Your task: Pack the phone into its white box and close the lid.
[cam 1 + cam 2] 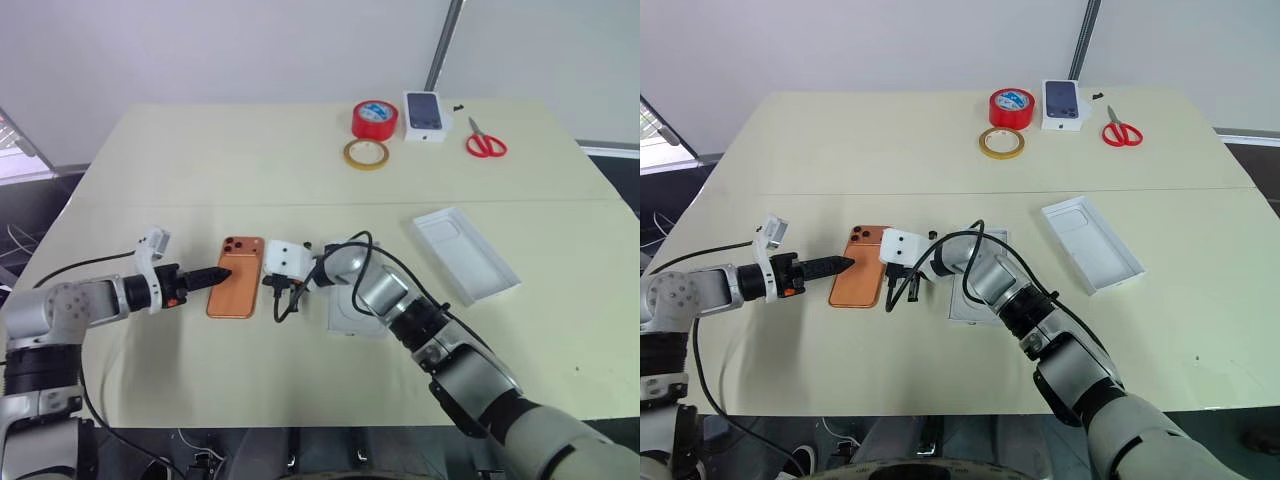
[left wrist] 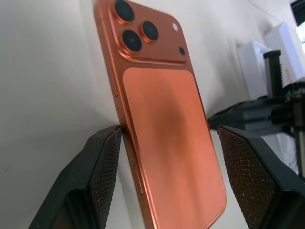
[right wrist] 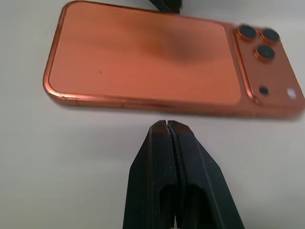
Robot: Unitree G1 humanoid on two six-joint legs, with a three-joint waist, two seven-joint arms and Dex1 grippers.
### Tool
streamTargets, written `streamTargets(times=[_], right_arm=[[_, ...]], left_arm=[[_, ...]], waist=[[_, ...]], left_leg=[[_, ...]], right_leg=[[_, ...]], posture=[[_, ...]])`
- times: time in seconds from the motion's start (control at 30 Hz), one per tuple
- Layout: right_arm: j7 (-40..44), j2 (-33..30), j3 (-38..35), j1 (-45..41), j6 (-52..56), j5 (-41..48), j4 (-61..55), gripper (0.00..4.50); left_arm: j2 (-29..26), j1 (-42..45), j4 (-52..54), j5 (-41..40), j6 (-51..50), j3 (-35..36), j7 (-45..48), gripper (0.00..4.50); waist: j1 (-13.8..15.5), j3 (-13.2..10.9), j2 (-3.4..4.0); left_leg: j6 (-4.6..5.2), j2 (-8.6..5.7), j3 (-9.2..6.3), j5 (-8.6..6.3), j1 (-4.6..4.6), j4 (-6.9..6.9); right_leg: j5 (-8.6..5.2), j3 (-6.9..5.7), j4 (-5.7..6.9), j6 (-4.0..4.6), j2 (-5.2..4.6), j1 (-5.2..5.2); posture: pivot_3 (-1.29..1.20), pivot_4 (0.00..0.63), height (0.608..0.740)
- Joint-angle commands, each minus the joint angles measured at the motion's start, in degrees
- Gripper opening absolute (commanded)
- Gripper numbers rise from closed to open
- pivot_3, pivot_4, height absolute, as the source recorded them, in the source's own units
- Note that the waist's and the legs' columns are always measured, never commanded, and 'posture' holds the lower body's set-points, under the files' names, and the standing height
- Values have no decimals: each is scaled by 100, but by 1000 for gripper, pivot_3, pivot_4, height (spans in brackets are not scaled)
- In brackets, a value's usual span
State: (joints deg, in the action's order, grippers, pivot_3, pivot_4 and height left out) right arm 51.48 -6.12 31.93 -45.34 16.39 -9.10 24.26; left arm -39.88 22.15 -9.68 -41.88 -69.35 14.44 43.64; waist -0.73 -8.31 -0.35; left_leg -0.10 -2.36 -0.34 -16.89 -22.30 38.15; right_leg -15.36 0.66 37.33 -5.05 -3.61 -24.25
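Note:
The copper-orange phone (image 1: 237, 277) lies back up on the table, its camera cluster at the far end. My left gripper (image 2: 170, 136) reaches it from the left and is open. Both fingers hover over the phone's back. My right gripper (image 3: 167, 125) is shut on nothing, its tip on the table just short of the phone's right long edge. The white box (image 1: 345, 315) lies under my right forearm, partly hidden. The all-white lid (image 1: 465, 255) lies inside up further right.
At the table's far side are a red tape roll (image 1: 375, 118), a yellowish tape ring (image 1: 366, 153), a small white box with a phone picture (image 1: 425, 115) and red scissors (image 1: 486, 141). A black cable (image 1: 345, 245) loops over my right wrist.

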Motion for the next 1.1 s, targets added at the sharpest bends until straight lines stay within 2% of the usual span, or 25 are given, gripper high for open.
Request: streamTargets(times=[0.03,0.3,0.6,0.7,0.8,1.03,1.1], right_arm=[[-8,51,57,25,-42,-90,-6,54],[-20,-49,25,95,-164,-215,-63,54],[-92,-60,-3,120,-242,-236,-50,54],[-96,-51,-7,129,-266,-245,-56,0],[-93,-48,-10,132,-283,-251,-49,0],[-113,-62,-4,140,-347,-281,-20,0],[-127,-63,-1,145,-358,-290,-9,0]], left_arm=[[433,-45,-37,108,-232,-555,-150,3390],[555,30,159,43,-601,-549,-30,3390],[366,283,-335,-21,-790,-52,57,3390],[359,251,-302,-101,-862,-42,113,2534],[381,257,-316,-103,-904,15,71,1157],[306,255,-444,-184,-1014,177,108,1157],[322,261,-500,-204,-1053,226,98,623]], waist=[[2,6,5],[7,19,19],[-28,19,18],[-43,18,17],[-40,17,15],[-49,16,13],[-50,16,12]], left_leg=[[0,-1,0,0,0,0],[4,-6,-2,-2,9,0],[3,-6,-3,-2,9,0],[3,-6,-3,-2,8,-1],[3,-6,-3,-2,6,-1],[1,-5,-3,-1,-5,-1],[1,-5,-3,-1,-5,-1]], right_leg=[[0,0,0,0,0,0],[0,0,0,0,-4,13],[0,0,-1,0,-4,10],[0,0,-1,0,-4,8],[0,0,-1,0,-4,5],[0,0,1,0,-3,-9],[0,0,1,0,-3,-9]], posture=[[0,150,740],[0,150,740],[0,150,740],[0,150,740],[0,150,740],[0,150,740],[0,150,740]])
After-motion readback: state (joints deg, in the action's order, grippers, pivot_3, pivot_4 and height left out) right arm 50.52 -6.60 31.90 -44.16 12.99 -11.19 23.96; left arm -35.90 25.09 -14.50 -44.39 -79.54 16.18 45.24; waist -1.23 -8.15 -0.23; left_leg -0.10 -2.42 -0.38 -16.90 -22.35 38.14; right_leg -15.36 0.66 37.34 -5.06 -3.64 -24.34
